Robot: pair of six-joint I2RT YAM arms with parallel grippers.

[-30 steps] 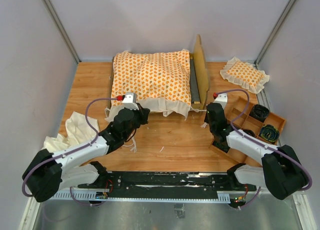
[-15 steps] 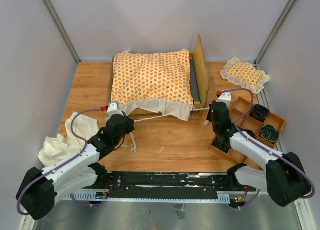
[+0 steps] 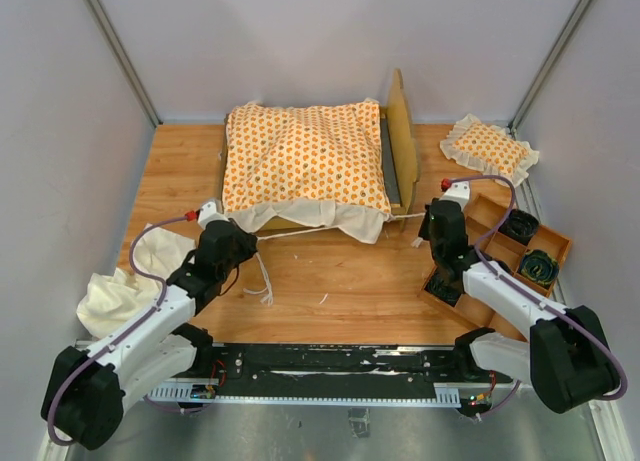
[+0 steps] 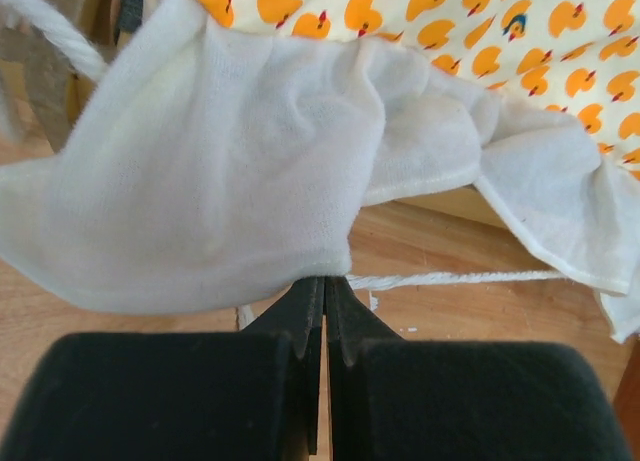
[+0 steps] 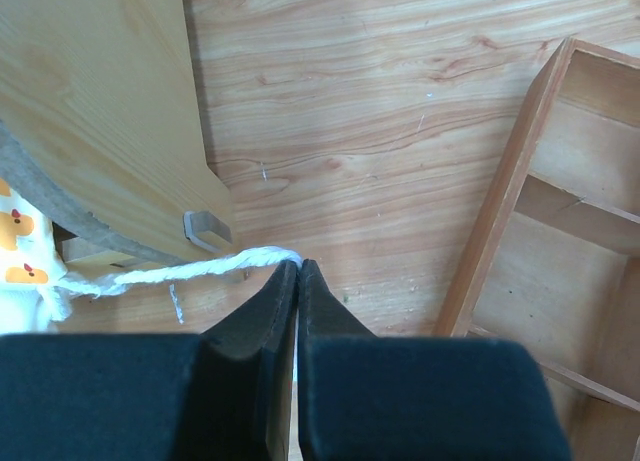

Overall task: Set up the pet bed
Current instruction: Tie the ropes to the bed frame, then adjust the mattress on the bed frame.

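Two arms have shifted outward over the last sec. L gripper has backed off toward the near-left, jaws clenched on a white tie string, so you have drawn that corner of the cushion forward and flatter. Cushion sits on the bed frame and covers most of the base. A thin grey strip shows beside the upright headboard on its L side. R gripper has eased slightly to the R, fingers pinched shut on the end of a tie string.

Judgement: you are pulling the tie strings tight from both sides. Placement looks nearly done. Ties not fastened, as far as I can tell.

View check:
- **Top cam:** gives the layout, w/ cloth by the L arm, small pillow far R and tray by the R arm. It also shows a string running to each pair of fingers.
- **L wrist cam:** this one shows ruffle fabric meeting the tips, plus the held string stretching from them above the table.
- **R wrist cam:** this one confirms the string in the pinch, running back toward the frame's wood side. Cushion there is a mere sliver at the L edge.
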